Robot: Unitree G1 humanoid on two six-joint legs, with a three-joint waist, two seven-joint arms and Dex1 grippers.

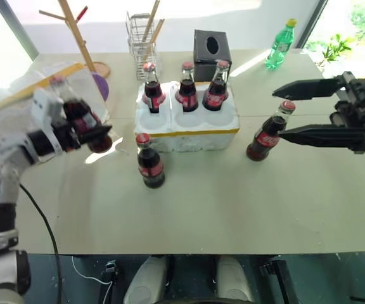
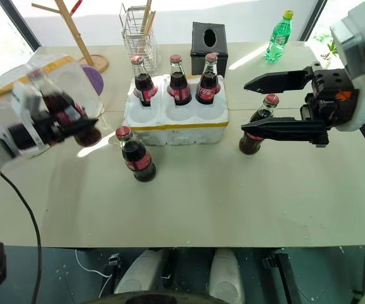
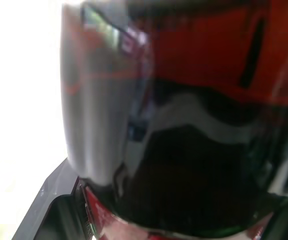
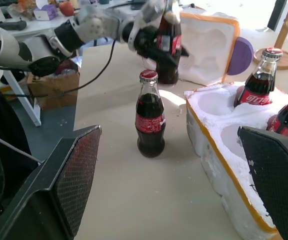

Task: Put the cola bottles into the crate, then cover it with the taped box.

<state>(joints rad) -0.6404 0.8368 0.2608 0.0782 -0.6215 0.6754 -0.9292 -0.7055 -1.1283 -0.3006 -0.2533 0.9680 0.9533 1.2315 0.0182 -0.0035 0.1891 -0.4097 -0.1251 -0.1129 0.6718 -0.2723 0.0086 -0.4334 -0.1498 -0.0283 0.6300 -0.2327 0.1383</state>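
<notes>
**Left jaws hold 1 cola bottle aloft; 3 bottles seated in the crate**

The left gripper [image 1: 90,134] is clenched on a cola bottle [image 1: 75,113], carried above the surface [image 1: 233,209] in front of the taped box [image 4: 209,42], which lies on its side at the robot's left with its moulded hollow facing the crate. In the left wrist view that bottle's dark glass and red label sit right against the camera.

The crate [image 1: 189,130] stands mid-surface with a yellow tape band around its rim. 3 cola bottles [image 1: 187,88] stand upright in its far row of holes; the 3 near holes are bare. A 4th loose bottle [image 1: 149,161] stands upright on the surface just in front of the crate's left corner, between the held bottle and the crate. A 5th [image 1: 268,132] stands upright just beside the crate's right end.

The right gripper [image 1: 284,114] hovers with its jaws released wide, 1 finger above and 1 below the 5th bottle's neck; I cannot tell whether they touch it.

Behind the crate stand a wire utensil holder [image 1: 141,38], a black tissue box [image 1: 211,49], a green plastic bottle with yellow cap [image 1: 281,44] and a wooden rack [image 1: 78,31] on a round base. A purple disc [image 4: 242,56] shows beside the taped box.
</notes>
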